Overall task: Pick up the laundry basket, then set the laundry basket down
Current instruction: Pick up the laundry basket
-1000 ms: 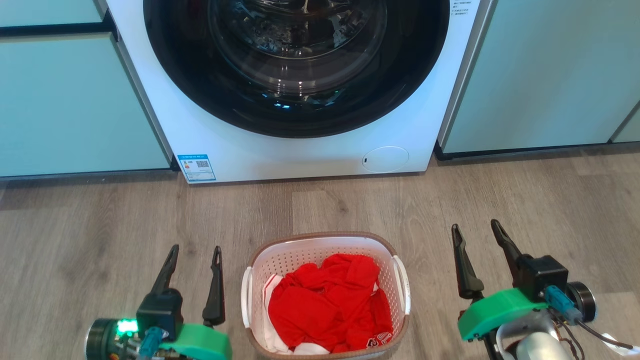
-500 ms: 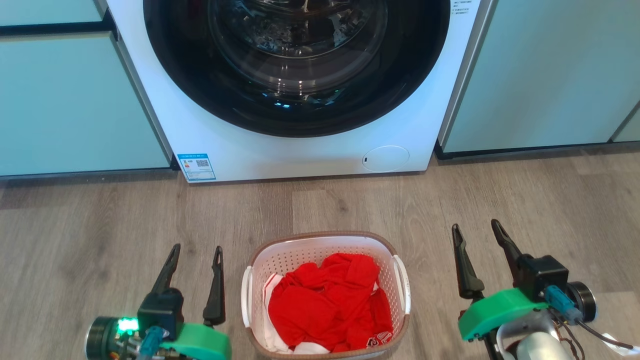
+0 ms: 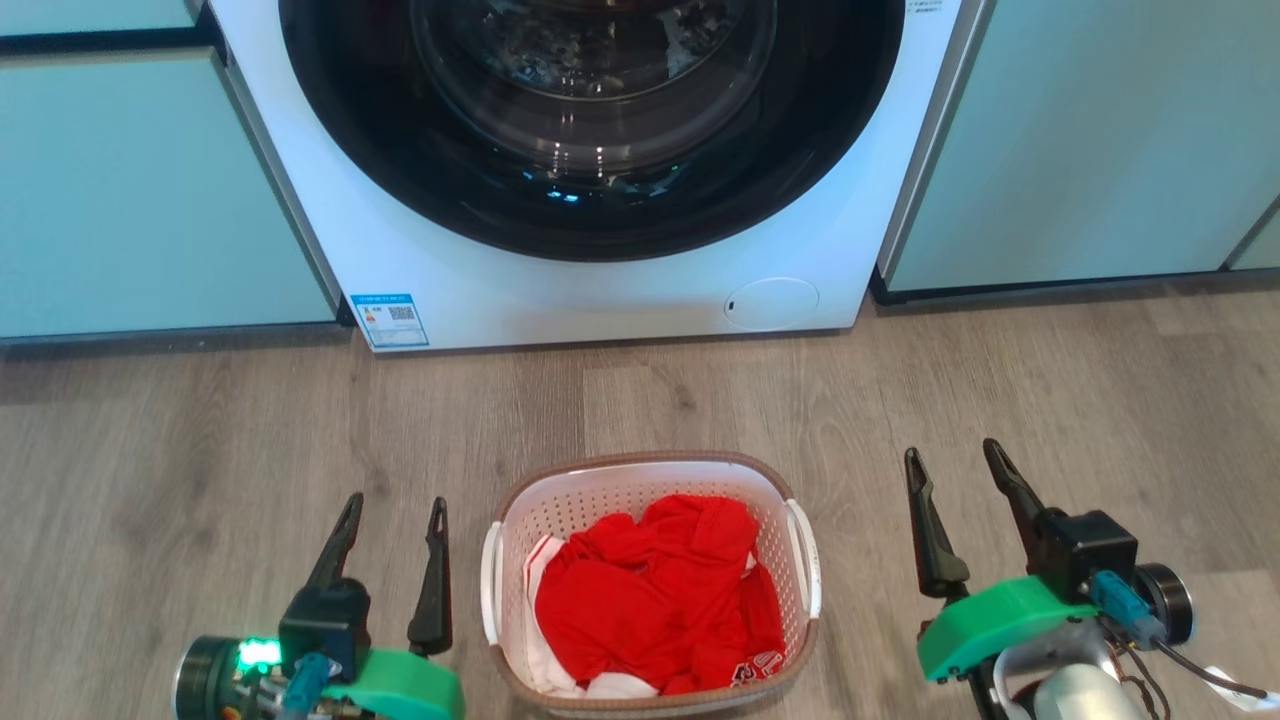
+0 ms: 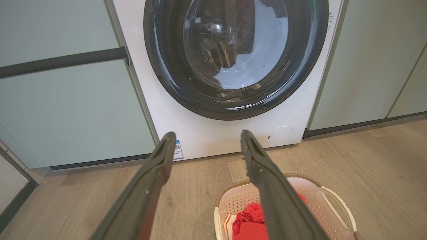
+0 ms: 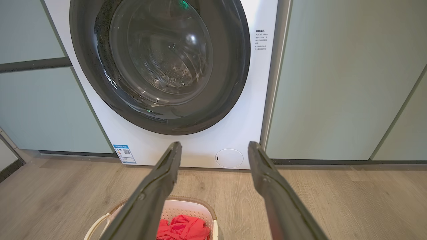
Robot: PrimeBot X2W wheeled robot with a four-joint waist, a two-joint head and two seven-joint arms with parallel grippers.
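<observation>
The head camera looks forward and down from behind the left gripper point(image 3: 397, 500) and right gripper point(image 3: 950, 448). Each wrist camera sights low along its own fingers point(image 4: 146, 190) — toward the washing machine point(image 3: 600, 300) ahead. All three share its door point(image 3: 590, 120) and the laundry basket point(image 3: 580, 510) between the pincers.

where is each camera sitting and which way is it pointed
Head view: on the head, facing forward and down at the laundry basket before the washing machine; left end effector and right end effector show, both open.
Left wrist view: on the left wrist, facing the machine along its own fingers; basket at lower right.
Right wrist view: on the right wrist, facing the machine along its own fingers; basket at lower left.
Shared: both wrist views catch the basket's red clothes.
</observation>
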